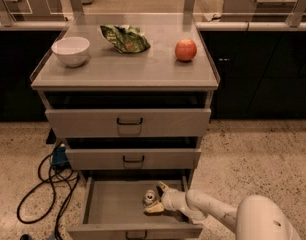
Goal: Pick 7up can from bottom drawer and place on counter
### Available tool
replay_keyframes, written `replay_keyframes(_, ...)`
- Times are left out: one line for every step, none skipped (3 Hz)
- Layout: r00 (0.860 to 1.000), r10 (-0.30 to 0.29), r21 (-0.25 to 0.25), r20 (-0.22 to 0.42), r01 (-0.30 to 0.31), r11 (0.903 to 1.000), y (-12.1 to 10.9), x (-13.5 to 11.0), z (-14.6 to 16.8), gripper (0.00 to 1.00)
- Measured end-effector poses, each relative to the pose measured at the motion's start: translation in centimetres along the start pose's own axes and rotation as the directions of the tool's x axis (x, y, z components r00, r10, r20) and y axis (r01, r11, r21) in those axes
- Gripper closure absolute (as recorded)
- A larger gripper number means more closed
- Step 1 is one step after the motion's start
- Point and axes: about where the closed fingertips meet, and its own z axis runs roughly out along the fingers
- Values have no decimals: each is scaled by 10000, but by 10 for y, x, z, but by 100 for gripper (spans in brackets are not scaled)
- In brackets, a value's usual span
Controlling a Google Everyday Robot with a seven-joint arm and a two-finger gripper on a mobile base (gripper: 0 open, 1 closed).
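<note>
In the lower centre, the gripper is inside the bottom drawer, its fingers apart around the can. On the counter above stand a bowl, a bag and an apple.

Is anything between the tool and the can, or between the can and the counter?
Nothing visible lies between the tool and the can: the open tool is at it in the bottom drawer. Toward the counter, the middle drawer and top drawer stand above, so probably lift outward first.
</note>
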Motion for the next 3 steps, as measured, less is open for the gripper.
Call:
replay_keyframes(10000, 0, 0, 0, 0, 10000, 0, 0, 0, 43)
replay_keyframes(10000, -1, 0, -1, 1, 10000, 0, 0, 0, 66)
replay_keyframes(10000, -48, 16, -67, 49, 10000, 3, -1, 1, 89)
